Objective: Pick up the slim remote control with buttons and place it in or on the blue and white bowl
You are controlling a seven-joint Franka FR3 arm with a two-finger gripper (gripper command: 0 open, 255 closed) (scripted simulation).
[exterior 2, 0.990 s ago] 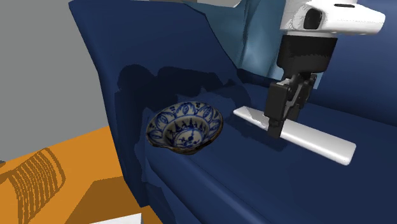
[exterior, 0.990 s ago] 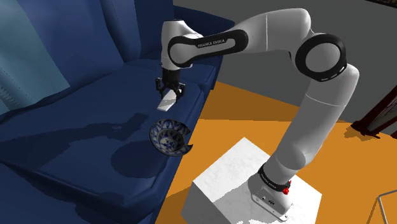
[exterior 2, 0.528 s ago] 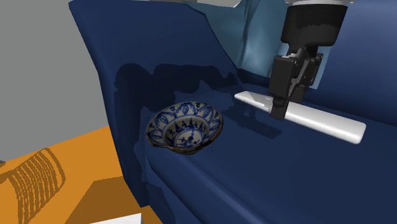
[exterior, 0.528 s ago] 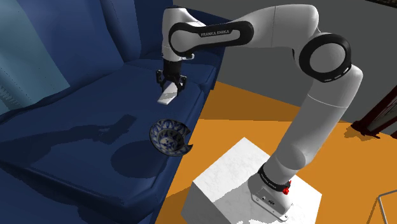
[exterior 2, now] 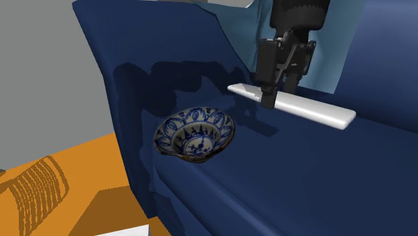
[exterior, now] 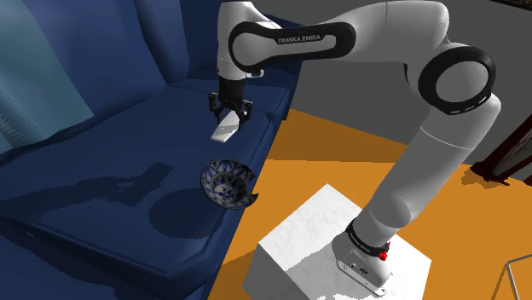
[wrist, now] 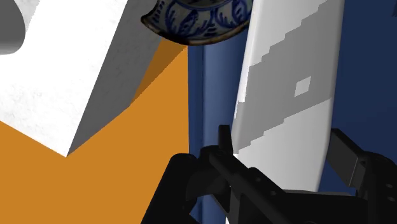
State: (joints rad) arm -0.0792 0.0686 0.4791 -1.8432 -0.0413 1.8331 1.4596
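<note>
The black gripper (exterior 2: 280, 94) is clamped on the remote (exterior 2: 315, 110), 2 fingers pinching the slim white bar across its width close to 1 end. In the second exterior view the remote hangs roughly level in the air, clear of the blue sofa (exterior 2: 281, 181), its shadow lying on the seat cushion below. The short end pokes toward that view's left, the long end runs off to the right.

And there is the bowl (exterior 2: 194, 134), blue and white with a leafy pattern, sitting upright at the front edge of the seat cushion. The remote is near it but apart, higher up and to that view's right, not over the rim.

From the shoulder view, the white arm reaches in over the sofa, the gripper (exterior: 230, 115) pointing down with the remote (exterior: 225, 129) in its grasp. The bowl (exterior: 228, 185) rests by the cushion's front edge, right where blue meets the orange floor (exterior: 341, 153). The white stand (exterior: 315, 247) sits on that floor.

Down the wrist view: the fingers (wrist: 222, 143) press both sides of the remote (wrist: 292, 83), which carries a stepped grey patch. The bowl (wrist: 197, 16) lies off its left long edge, at the top of the view.
</note>
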